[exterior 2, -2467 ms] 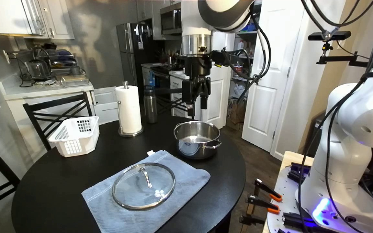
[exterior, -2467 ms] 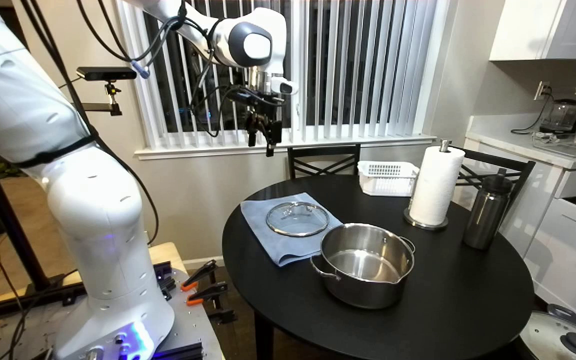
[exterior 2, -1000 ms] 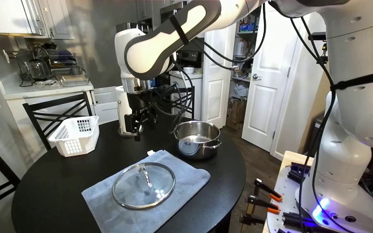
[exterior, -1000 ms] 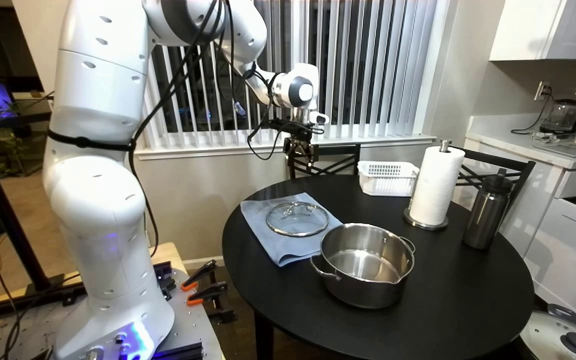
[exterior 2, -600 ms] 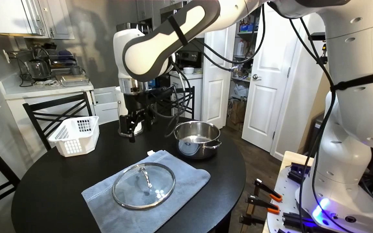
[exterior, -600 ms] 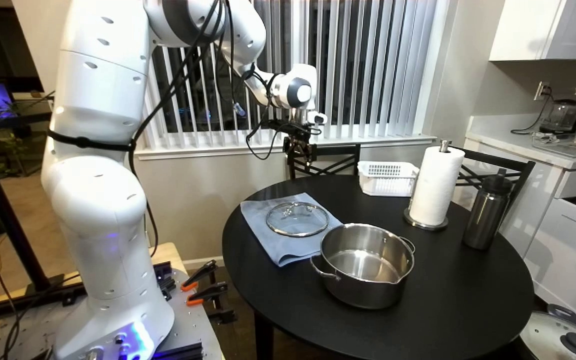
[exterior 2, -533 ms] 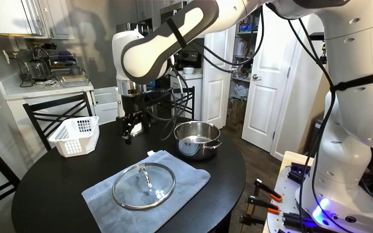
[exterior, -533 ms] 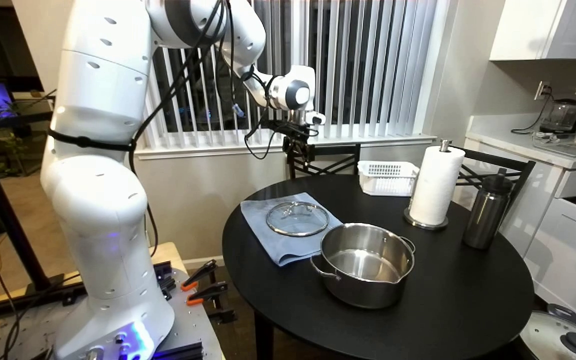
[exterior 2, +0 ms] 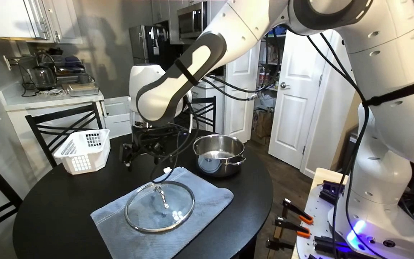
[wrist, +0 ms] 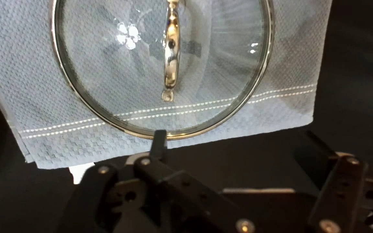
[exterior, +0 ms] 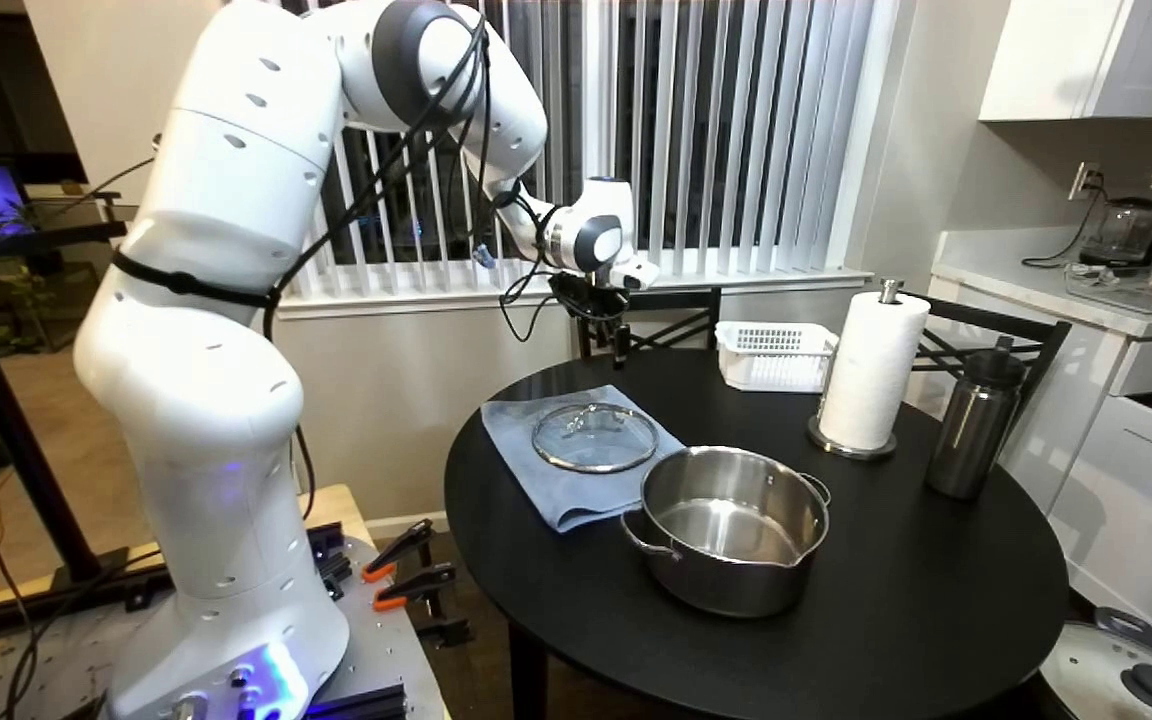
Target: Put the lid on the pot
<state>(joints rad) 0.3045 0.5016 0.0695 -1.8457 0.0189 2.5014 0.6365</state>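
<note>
The lid, clear glass with a metal rim and an arched metal handle, lies flat on the blue-grey cloth in both exterior views [exterior: 595,440] [exterior 2: 146,208] and fills the top of the wrist view [wrist: 134,71]. The shiny steel pot stands uncovered beside the cloth in both exterior views [exterior: 726,585] [exterior 2: 221,163]; it is out of the wrist view. My gripper [wrist: 234,139] is open with nothing between its fingers. It hangs above the table near the lid, as both exterior views show [exterior: 613,340] [exterior 2: 142,153]. One fingertip overlaps the lid's rim in the wrist view; contact is not evident.
The cloth [exterior: 521,430] lies under the lid on the round black table [exterior: 896,600]. A white basket [exterior 2: 84,154], a paper towel roll [exterior: 871,370] and a dark metal bottle [exterior: 976,425] stand on the table. A chair [exterior: 651,325] stands by the window.
My gripper has moved from high near the pot's side toward the window side of the lid. In the last half second it has come lower and tilted. The lid and pot have not moved.
</note>
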